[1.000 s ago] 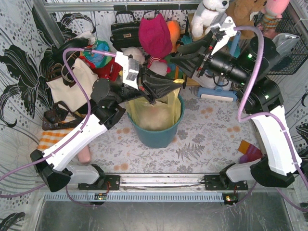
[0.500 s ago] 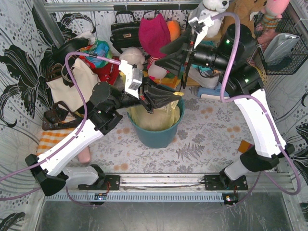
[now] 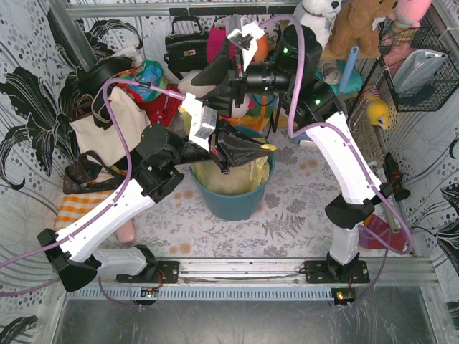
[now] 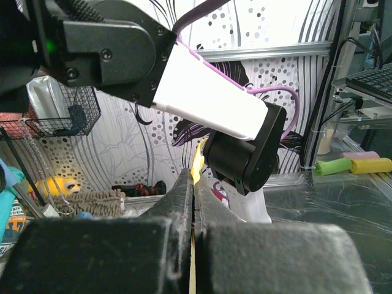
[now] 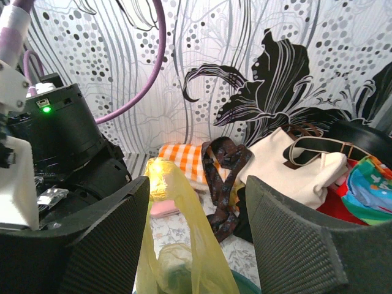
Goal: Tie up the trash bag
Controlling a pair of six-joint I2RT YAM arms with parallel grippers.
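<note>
A metal rail (image 3: 244, 271) carries both arm bases at the near edge of a table (image 3: 308, 193) covered in grey leaf-print cloth. A teal bin (image 3: 237, 204) stands mid-table between the two arms. Behind it, clutter fills the back: a cream tote (image 3: 107, 129) at the left, a black handbag (image 3: 185, 44), plush toys (image 3: 358, 21), and a wire basket (image 3: 423, 72) at the right. Black-and-white flower-print sheeting (image 3: 29, 93) walls the cell.

The left gripper (image 4: 193, 190) reaches over the bin, its jaws pressed together on a thin strip of the bag (image 3: 252, 170). Its wrist view shows yellow plastic coming out of the seam between the fingers. The right gripper (image 5: 196, 180) hangs higher, beyond the bin, its jaws partly open and clamping nothing. A raised loop of the bag stands between its fingers, close to the one on the left of that wrist view. Whether plastic and finger touch cannot be told.

The bag sits inside the bin. It is thin, translucent yellow and creased, with a pale crumpled mass showing through. Its top edge is drawn up into narrow strips, one of them leading to the left gripper.
</note>
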